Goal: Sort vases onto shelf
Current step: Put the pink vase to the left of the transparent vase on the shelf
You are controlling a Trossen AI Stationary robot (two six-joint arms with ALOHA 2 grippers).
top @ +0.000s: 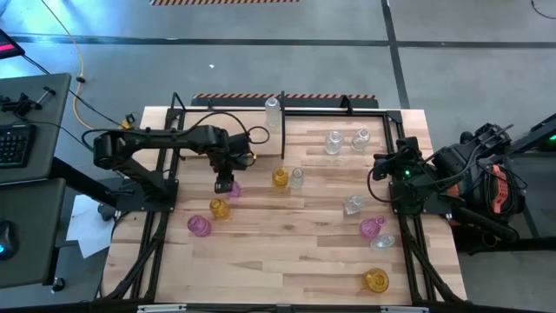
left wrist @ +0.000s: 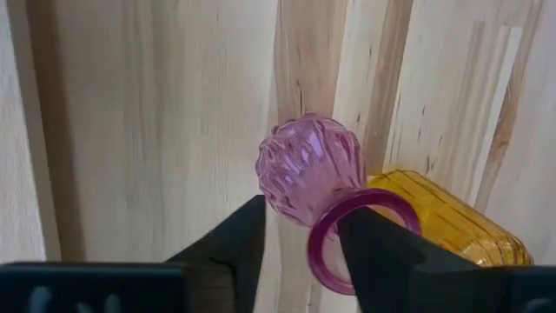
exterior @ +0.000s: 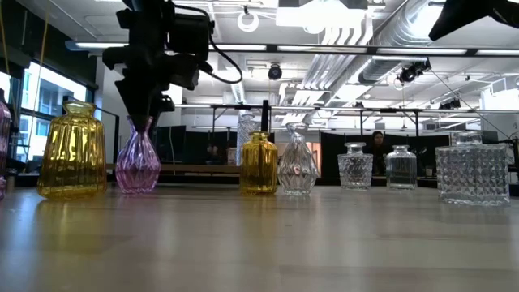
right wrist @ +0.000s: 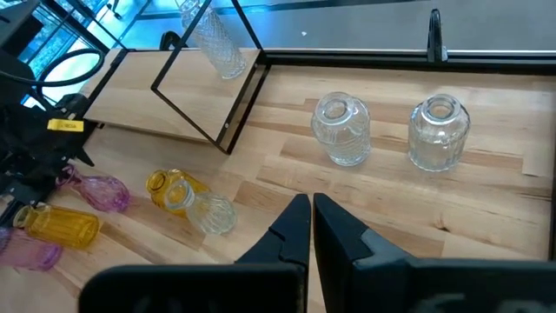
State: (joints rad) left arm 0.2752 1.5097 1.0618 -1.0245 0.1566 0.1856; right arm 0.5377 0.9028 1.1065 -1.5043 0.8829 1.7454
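A pink vase (top: 234, 189) stands upright on the table, left of centre, beside an amber vase (top: 219, 209) and another pink vase (top: 200, 226). My left gripper (top: 226, 183) points down over the first pink vase (left wrist: 306, 165), open, one finger at its mouth and the other outside its neck. The shelf (top: 347, 105) runs along the far edge with a black divider (top: 283, 130); a clear vase (top: 273, 111) stands by the divider. My right gripper (right wrist: 311, 217) hovers shut at the table's right side, holding nothing. My left gripper comes at the pink vase's rim (left wrist: 318, 254) from above, pointing down. One finger (left wrist: 382, 252) covers the mouth and the other (left wrist: 234, 243) stands outside with a gap to the rim. Whether the covering finger touches the glass, I cannot tell. The vase stands on its base.
An amber vase (top: 280, 177) and a clear one (top: 297, 177) stand mid-table. Two clear vases (top: 334, 142) (top: 361, 139) stand farther back. At the right are a clear (top: 353, 205), a pink (top: 372, 228), another clear (top: 382, 242) and an amber vase (top: 376, 280).
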